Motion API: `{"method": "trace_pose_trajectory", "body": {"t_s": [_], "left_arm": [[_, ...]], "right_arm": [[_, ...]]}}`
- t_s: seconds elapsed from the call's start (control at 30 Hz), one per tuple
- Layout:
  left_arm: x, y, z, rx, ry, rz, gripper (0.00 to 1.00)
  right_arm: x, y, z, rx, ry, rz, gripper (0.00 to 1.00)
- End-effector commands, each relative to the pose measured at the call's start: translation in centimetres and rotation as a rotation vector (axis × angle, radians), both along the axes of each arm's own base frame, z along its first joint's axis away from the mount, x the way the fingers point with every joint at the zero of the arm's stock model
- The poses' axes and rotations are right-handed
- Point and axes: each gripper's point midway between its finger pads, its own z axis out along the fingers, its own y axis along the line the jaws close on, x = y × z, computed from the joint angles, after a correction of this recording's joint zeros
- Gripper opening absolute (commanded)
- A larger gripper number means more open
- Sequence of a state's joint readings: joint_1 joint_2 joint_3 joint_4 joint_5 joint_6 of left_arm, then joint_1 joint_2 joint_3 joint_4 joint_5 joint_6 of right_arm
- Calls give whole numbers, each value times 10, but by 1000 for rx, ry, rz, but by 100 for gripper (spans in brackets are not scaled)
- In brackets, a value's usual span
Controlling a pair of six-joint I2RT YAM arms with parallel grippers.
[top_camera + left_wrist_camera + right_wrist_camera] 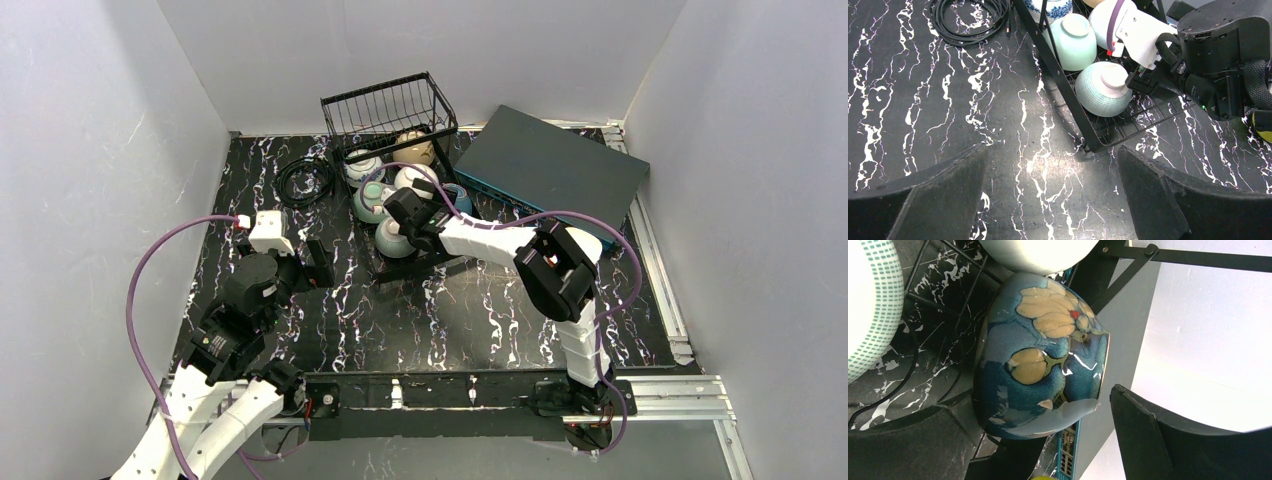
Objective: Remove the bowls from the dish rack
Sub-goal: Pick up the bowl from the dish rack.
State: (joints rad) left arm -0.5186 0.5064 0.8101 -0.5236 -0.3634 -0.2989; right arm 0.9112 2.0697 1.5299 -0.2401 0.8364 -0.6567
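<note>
Black table [480,320] with white marble veining. A coiled black cable [305,182] lies flat on the table at far left, near the back wall [400,40]. A flat dark grey-teal box [552,165] sits at far right, angled, with a teal strip along its near edge. An aluminium rail [655,265] runs down the table's right side. White walls close off three sides.

Plain white walls [90,150] stand around a black counter [470,320] with white squiggly lines. A silver rail [660,285] runs down the right side.
</note>
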Motion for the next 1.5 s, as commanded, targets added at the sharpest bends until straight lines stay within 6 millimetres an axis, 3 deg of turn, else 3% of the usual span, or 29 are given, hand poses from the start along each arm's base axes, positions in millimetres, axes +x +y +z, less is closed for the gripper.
{"method": "trace_pose_trajectory", "body": {"t_s": [0.0, 0.3, 0.83, 1.23, 1.47], "left_arm": [[2, 4, 0, 10, -10, 20, 98], [2, 5, 0, 12, -10, 21, 98], [1, 4, 0, 11, -9, 18, 98], [1, 4, 0, 10, -9, 16, 98], [2, 3, 0, 11, -8, 15, 98]], "right_arm": [[5, 8, 17, 71, -1, -4, 97], [0, 11, 8, 77, 45, 7, 97], [-10, 18, -1, 104, 146, 31, 80], [-12, 18, 11, 121, 145, 25, 51], [-10, 17, 21, 128, 124, 16, 25]]}}
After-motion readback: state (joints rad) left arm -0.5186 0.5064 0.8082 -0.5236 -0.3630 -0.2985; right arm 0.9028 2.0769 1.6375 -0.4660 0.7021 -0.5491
